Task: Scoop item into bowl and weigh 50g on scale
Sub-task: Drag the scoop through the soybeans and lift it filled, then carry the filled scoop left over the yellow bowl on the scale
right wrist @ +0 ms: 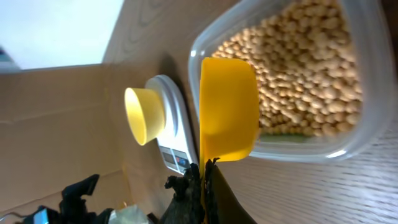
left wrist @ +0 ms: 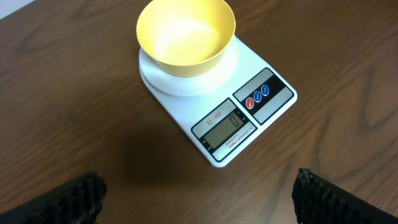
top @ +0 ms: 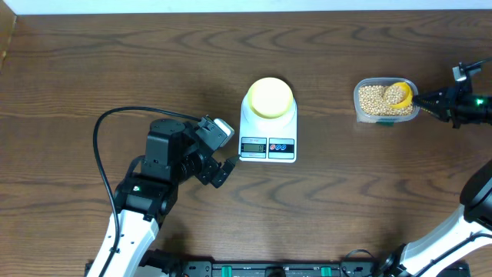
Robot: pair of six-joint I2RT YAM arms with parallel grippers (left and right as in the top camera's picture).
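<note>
Wood-grain table (top: pixel 77 46) with flat white scale (top: pixel 267 146) bearing smooth round yellow bowl (top: pixel 270 97), display clearest from left wrist. Well right, clear plastic tub (top: pixel 358 98) of small tan beans (top: pixel 373 100), cropped in right wrist view. Left gripper (left wrist: pixel 199 208) spread wide near scale; right gripper (right wrist: pixel 202 177) clamped on glossy yellow scoop (right wrist: pixel 227 106) over the beans.

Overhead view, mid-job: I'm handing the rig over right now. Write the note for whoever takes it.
Left gripper: open, empty, hovering over the table just short of the scale.
Right gripper: shut on the handle of the scoop, whose head is at the tub of beans; I cannot tell if it is loaded.
Bowl: on the scale platform, empty.
Done: bowl set on the scale, scoop in hand.
Left: scoop beans into the bowl until the target weight shows.
</note>
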